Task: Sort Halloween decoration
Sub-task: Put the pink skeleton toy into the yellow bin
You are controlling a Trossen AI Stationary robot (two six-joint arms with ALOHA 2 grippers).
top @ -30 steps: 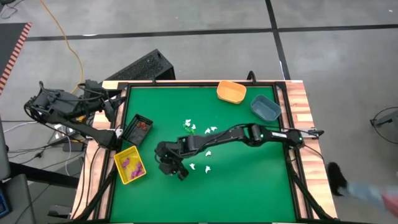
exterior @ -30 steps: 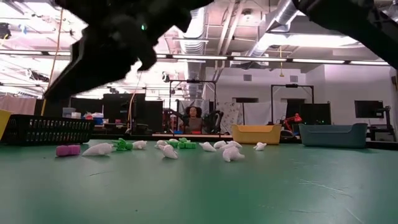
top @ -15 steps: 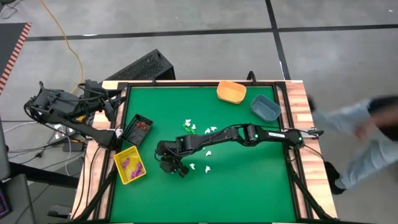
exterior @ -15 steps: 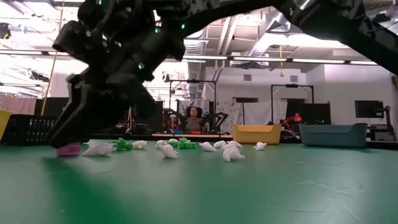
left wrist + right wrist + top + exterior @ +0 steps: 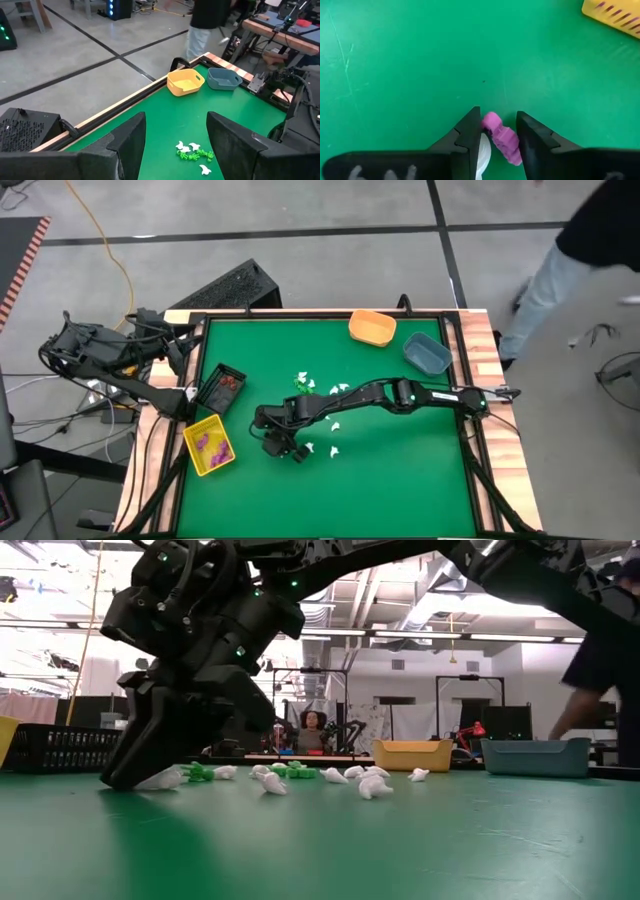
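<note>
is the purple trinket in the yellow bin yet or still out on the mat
Out: the purple trinket lies on the green mat between the right hand's fingers, apart from the yellow bin.

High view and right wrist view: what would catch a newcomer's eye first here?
The right arm stretches across the green table, its right gripper down on the mat near the yellow bin, fingers straddling a purple trinket with a white one beside it. White and green trinkets lie scattered mid-table. The left gripper waits open off the table's left edge.
</note>
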